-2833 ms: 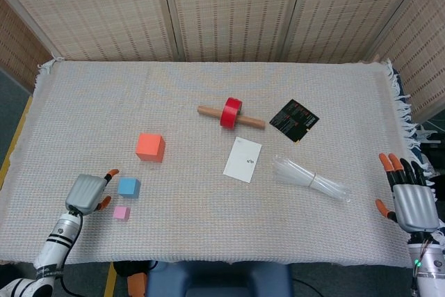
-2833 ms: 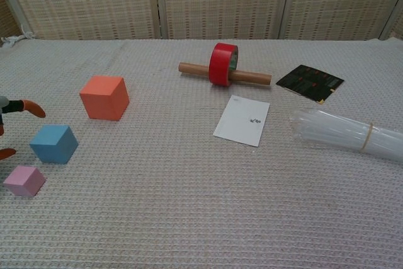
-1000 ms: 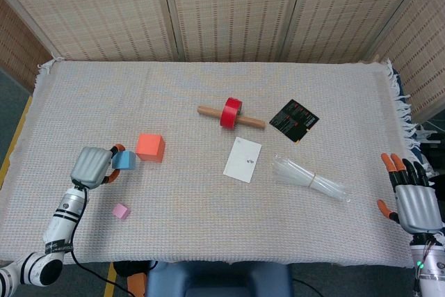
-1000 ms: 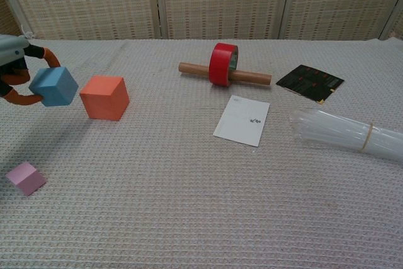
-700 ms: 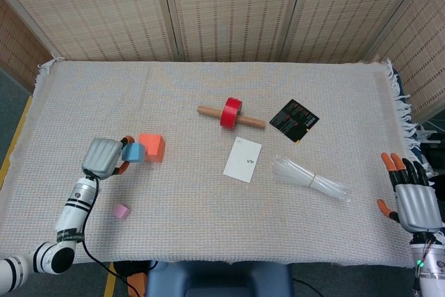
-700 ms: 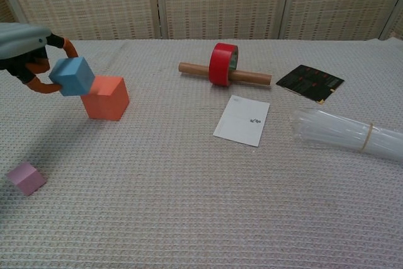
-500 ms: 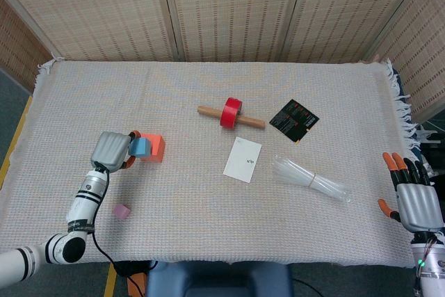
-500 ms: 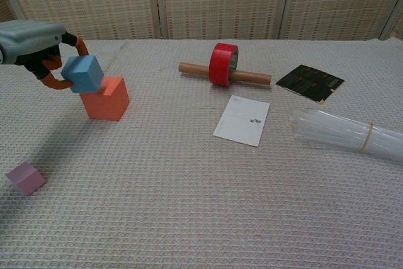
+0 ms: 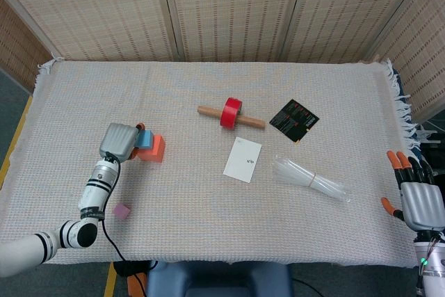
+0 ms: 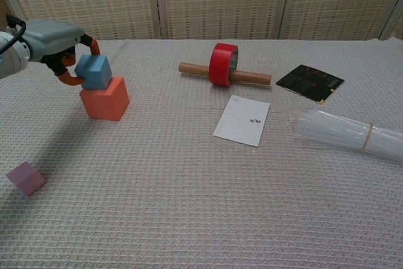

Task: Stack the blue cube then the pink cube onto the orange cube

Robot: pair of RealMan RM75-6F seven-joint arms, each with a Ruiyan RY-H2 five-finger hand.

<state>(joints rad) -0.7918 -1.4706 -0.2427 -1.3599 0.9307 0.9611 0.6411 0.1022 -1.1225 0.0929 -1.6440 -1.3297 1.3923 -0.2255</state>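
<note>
Left hand (image 10: 55, 41), upper left of the chest view, holds the blue cube (image 10: 93, 71) between its orange-tipped fingers (image 10: 94, 46), which curl round the cube's far and near sides. The cube sits over the left part of the orange cube (image 10: 104, 97), slightly tilted; whether it touches the top face cannot be told. Likely held there to line it up before letting go, since the overlap looks off-centre. In the head view the same hand (image 9: 119, 141) leaves most of the blue cube (image 9: 144, 138) in view.

Pink cube (image 10: 25, 177) lies alone at lower left, well apart from the pair, waiting for its turn on top.

Right hand (image 9: 420, 201), lower right of the head view, rests off the bench edge, fingers spread, holding nothing.

Cubes: matte, sharp-edged, foam-like; pink smallest, orange largest. Bench (image 10: 189, 206) is covered in coarse woven cloth, fringed at the edges, so cubes should sit without sliding.
</note>
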